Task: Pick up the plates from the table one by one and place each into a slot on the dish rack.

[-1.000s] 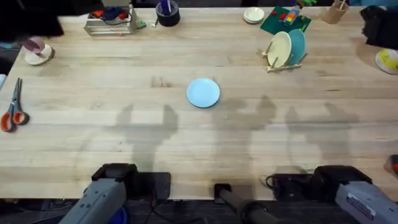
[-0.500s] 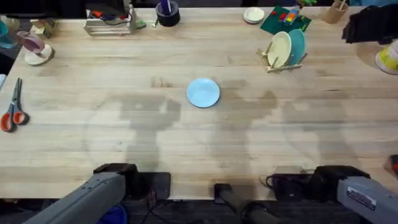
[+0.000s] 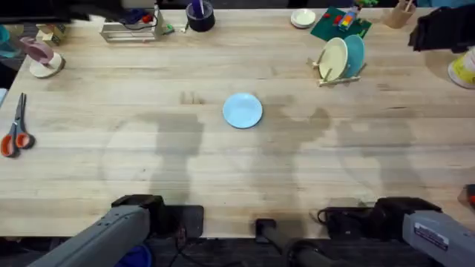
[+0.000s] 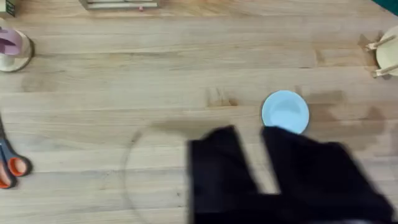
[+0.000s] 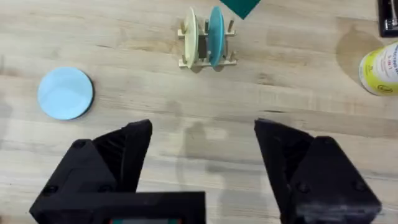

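A pale sky-blue plate lies flat near the middle of the table. At the back right stands the small wooden dish rack, holding a cream-yellow plate and a teal plate upright. In the left wrist view my left gripper hovers partly open, closing, above the table, the blue plate just past its fingertips. My right gripper is wide open over bare wood, with the blue plate off to one side and the rack ahead.
Orange-handled scissors lie at the left edge. A white wire-frame box, a dark cup, a small cream dish and a green mat line the far edge. A yellow bottle stands at the right.
The arm shadows on the table have shifted and the left arm at the lower left has swung a little. The blue plate and the rack have stayed put.
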Motion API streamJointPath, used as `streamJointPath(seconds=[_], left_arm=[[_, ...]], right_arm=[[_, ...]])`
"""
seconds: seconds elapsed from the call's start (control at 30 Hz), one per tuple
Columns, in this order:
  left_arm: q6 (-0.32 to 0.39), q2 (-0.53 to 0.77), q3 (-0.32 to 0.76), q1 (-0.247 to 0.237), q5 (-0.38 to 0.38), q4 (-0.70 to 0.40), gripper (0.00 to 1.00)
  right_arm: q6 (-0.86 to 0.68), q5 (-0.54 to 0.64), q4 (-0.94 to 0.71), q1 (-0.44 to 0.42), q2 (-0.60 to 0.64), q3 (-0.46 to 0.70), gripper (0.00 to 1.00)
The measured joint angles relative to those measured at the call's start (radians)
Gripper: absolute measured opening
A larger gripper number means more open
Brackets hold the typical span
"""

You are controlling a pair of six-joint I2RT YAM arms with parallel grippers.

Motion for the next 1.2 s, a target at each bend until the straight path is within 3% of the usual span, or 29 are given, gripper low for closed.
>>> streamJointPath(seconds=[0.07, 0.1, 0.4, 0.87, 1.2], left_arm=[[-0.009, 0.0, 0.0, 0.0, 0.0, 0.0, 0.074], [-0.018, 0.0, 0.0, 0.0, 0.0, 0.0, 0.051], [-0.06, 0.0, 0.0, 0.0, 0.036, -0.023, 0.043], [-0.087, 0.111, -0.008, 0.0, 0.355, -0.019, 0.043], [-0.101, 0.111, -0.186, 0.0, 0.512, 0.089, 0.044]], right_arm=[[0.0, 0.0, 0.0, 0.0, 0.0, 0.0, 0.995], [0.0, 0.0, 0.0, 0.0, 0.0, 0.0, 0.995], [0.0, 0.0, 0.0, 0.0, 0.0, 0.0, 0.995], [0.0, 0.0, 0.0, 0.0, 0.0, 0.0, 0.995], [0.0, 0.0, -0.003, 0.0, 0.0, 0.0, 0.995]])
